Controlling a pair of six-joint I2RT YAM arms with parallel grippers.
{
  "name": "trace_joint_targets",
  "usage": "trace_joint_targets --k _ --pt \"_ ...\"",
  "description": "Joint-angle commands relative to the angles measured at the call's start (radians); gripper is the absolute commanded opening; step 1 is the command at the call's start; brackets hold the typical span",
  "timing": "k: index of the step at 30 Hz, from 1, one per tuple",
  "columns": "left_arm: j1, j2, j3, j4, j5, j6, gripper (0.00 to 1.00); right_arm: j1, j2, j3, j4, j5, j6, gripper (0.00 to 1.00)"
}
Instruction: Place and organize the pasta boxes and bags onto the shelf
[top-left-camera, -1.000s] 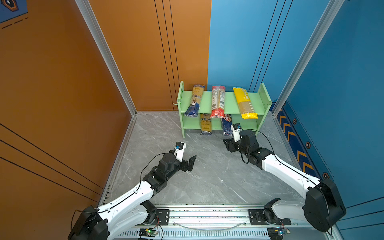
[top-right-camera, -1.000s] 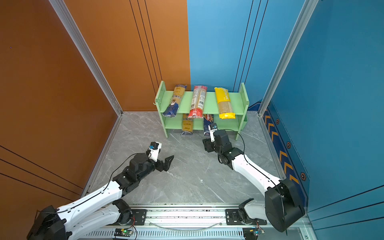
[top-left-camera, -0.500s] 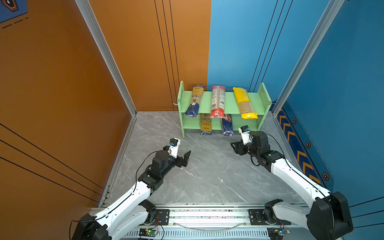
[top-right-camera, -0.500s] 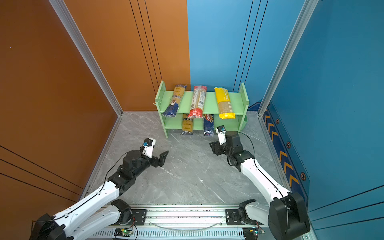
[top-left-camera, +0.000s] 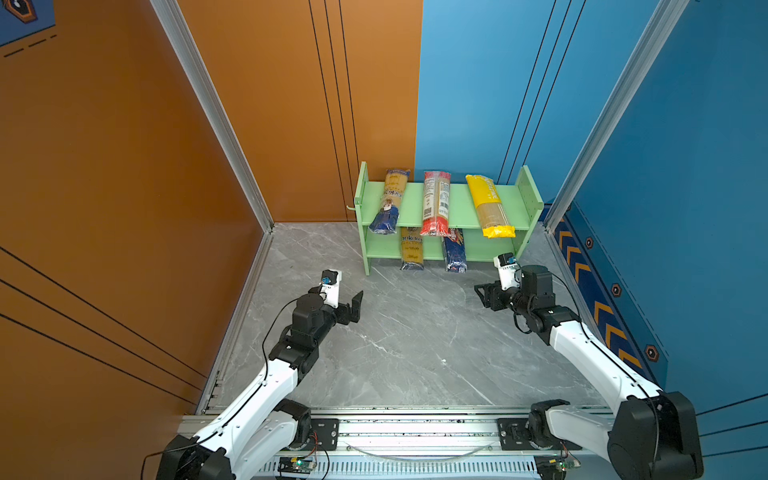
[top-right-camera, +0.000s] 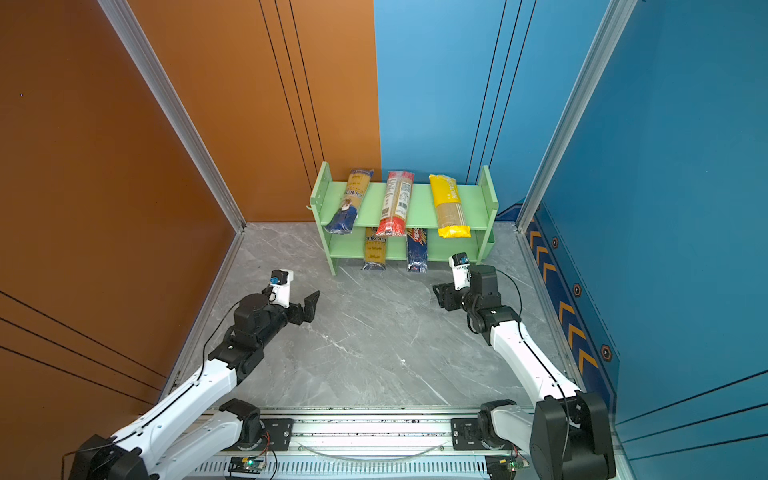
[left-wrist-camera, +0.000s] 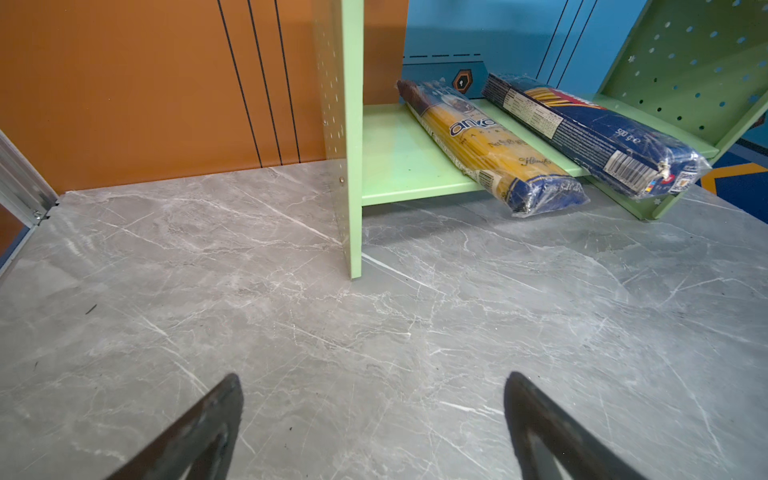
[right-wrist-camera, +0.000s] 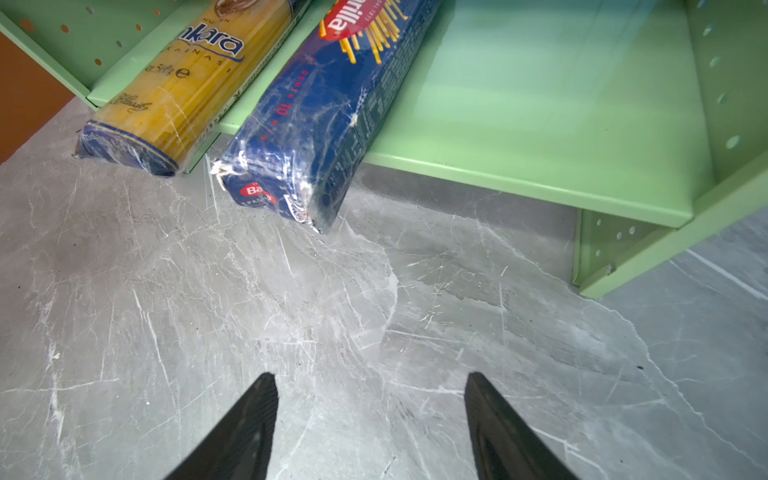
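The light-green shelf (top-left-camera: 459, 208) (top-right-camera: 419, 205) stands against the back wall. Its upper tier holds an ankara bag (top-left-camera: 388, 203), a red-ended clear bag (top-left-camera: 436, 203) and a yellow bag (top-left-camera: 489, 205). On the lower tier lie a second ankara bag (left-wrist-camera: 486, 145) (right-wrist-camera: 183, 83) and the dark blue Barilla pack (left-wrist-camera: 594, 137) (right-wrist-camera: 316, 120), their front ends jutting past the shelf edge. My left gripper (top-left-camera: 353, 306) (left-wrist-camera: 374, 376) hangs open over the grey floor, left of the shelf. My right gripper (top-left-camera: 483, 296) (right-wrist-camera: 370, 374) is open and holds nothing, in front of the shelf's right end.
An orange wall (top-left-camera: 124, 208) closes the left side and a blue wall (top-left-camera: 685, 208) the right, close to the right arm. The arms' mounting rail (top-left-camera: 415, 432) runs along the front of the grey marble floor (top-left-camera: 415, 353).
The right gripper has drawn back from the Barilla pack's end and moved right. The left gripper has moved left and slightly toward the back. Both stayed open.
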Motion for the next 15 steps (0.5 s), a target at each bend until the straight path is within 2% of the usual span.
trace_joint_targets --k 1,9,15 --pt "0.035 0.008 -0.008 0.057 0.033 0.016 0.98 -0.022 0.003 -0.029 0.071 -0.032 0.014 0.69" --pt "0.130 0.039 -0.031 0.141 0.058 0.016 0.98 -0.067 0.038 -0.079 0.184 -0.035 0.038 0.69" --pt "0.197 0.079 -0.045 0.211 0.058 0.021 0.98 -0.088 0.071 -0.110 0.249 0.005 0.035 0.69"
